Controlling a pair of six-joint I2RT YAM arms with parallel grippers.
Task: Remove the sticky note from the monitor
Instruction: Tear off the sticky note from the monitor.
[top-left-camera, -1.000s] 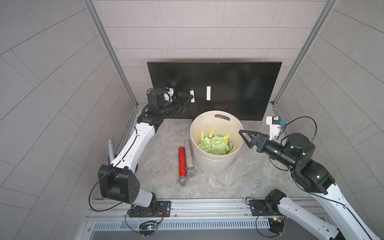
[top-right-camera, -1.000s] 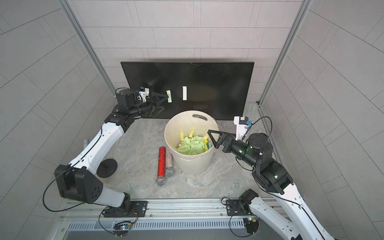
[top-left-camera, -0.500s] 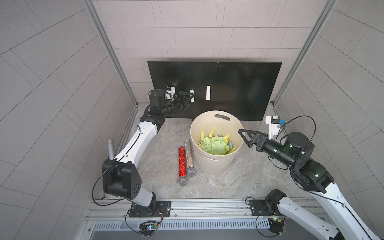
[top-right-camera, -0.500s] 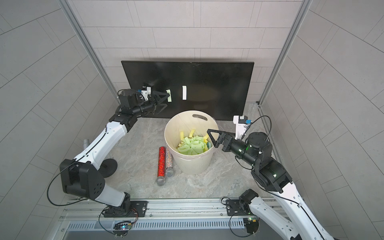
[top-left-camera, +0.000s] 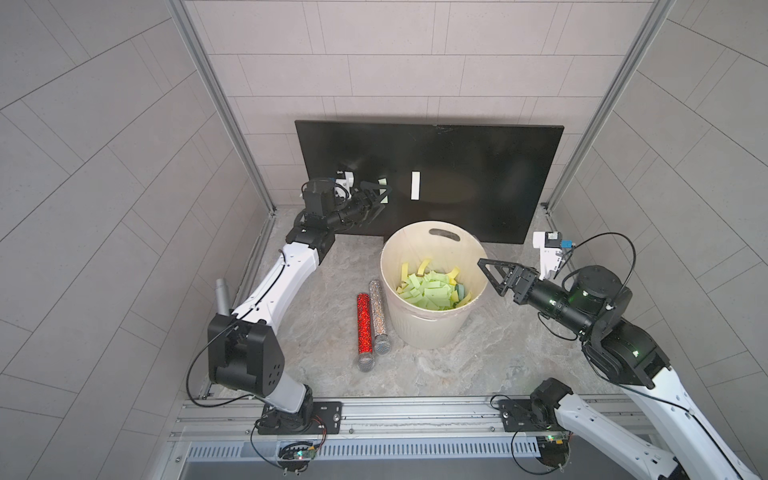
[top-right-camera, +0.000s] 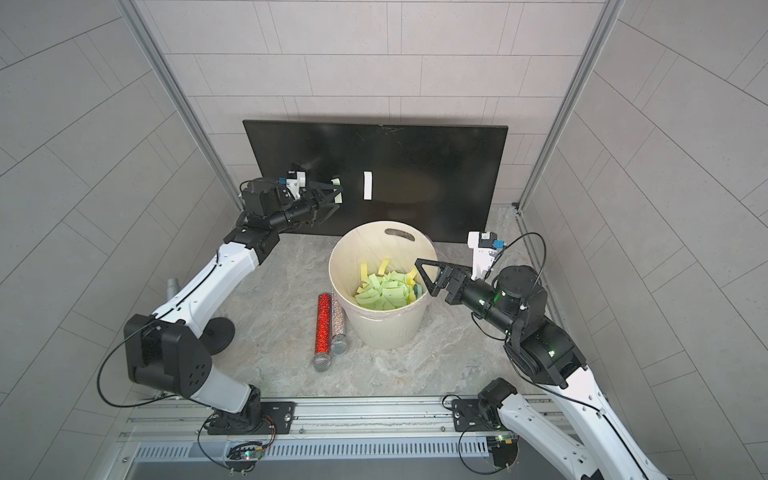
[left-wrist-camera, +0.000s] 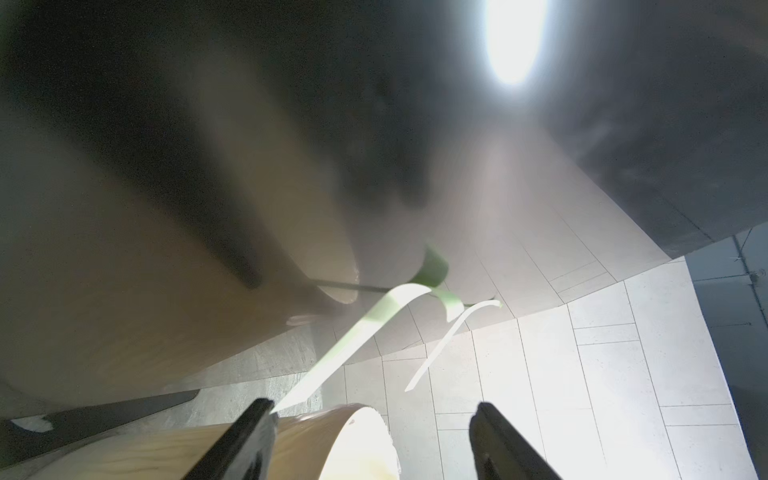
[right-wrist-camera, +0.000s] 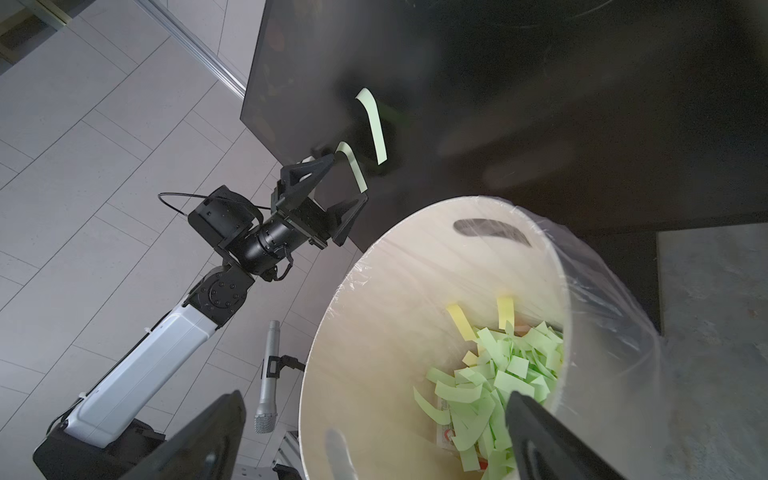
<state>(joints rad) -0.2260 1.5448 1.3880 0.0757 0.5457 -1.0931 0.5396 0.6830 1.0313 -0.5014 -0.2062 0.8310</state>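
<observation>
Right wrist view gives the clearest look: the left gripper (right-wrist-camera: 350, 178) is up against the large flat black monitor (right-wrist-camera: 540, 83) that leans behind the round cream bucket (right-wrist-camera: 395, 311). Its two black fingers (right-wrist-camera: 322, 163) are spread apart, with a curled pale green sticky note (right-wrist-camera: 353, 166) between them. One fingertip sits by the note's curled upper end and the other by its lower end, but I cannot tell whether either presses the paper. In the left wrist view the strip's free end touches one finger, while the other finger stands well apart from it.

The note is on the glossy screen, behind the bucket and toward its left. A second pale strip (top-left-camera: 415, 185) is on the screen near it, more directly behind the bucket.

The right gripper (top-left-camera: 490, 277) hovers at the bucket's right rim — jaws wide, holding nothing. Inside the bucket lies a heap of green and yellow paper strips (top-left-camera: 432, 291). To the bucket's left, on the marbled grey tabletop (top-left-camera: 415, 374), a red glitter microphone (top-left-camera: 364, 324) and a silver glitter microphone (top-left-camera: 379, 316) lie side by side, touching.
</observation>
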